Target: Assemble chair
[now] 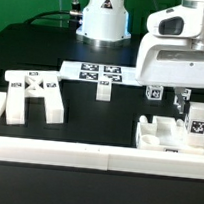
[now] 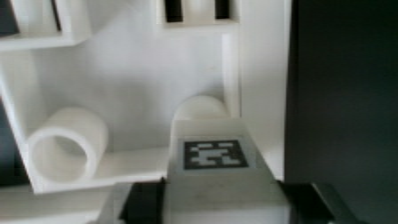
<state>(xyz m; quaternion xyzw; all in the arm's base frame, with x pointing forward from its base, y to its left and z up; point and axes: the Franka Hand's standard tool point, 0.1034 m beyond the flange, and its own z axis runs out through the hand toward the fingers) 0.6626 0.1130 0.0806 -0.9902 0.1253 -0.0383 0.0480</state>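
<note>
White plastic on a black table (image 1: 99, 115): the chair's parts lie in two lots. On the exterior view's left the cross-braced frame (image 1: 30, 94) lies alone w/ bare black on three sides. Its near edge sits close to the long white rail (image 1: 86, 151) along the table front. On the exterior view's right the seat block (image 1: 167, 134) sits just inside that same rail, so little room there. An upright tagged block (image 1: 199, 121) stands at its right side, close to the picture's edge. A small tagged part (image 1: 153, 91) stands behind, near the marker board (image 1: 92, 74), which lies flat mid-table in front of my base (image 1: 103, 15). Between the two lots the black is open.

My gripper (image 1: 181, 100) hangs low over the seat block. From the exterior view I can't tell which part it's on.

Wrist view is clearer. My gripper (image 2: 217, 205) straddles a tagged piece (image 2: 214, 155), tag facing the cam. My fingers (image 2: 139, 205) press in on both flanks w/ no gap I can see, so I'm pinching it. A rounded stub (image 2: 205, 108) sits right behind the piece. A fat round socket (image 2: 63, 150) stands beside it, apart by a narrow strip of white. That side is cramped, w/ the socket plus a white wall w/ dark slots (image 2: 196, 10) beyond. On the other side the white part ends in a straight edge, then bare black table (image 2: 347, 100), i.e. free room.
</note>
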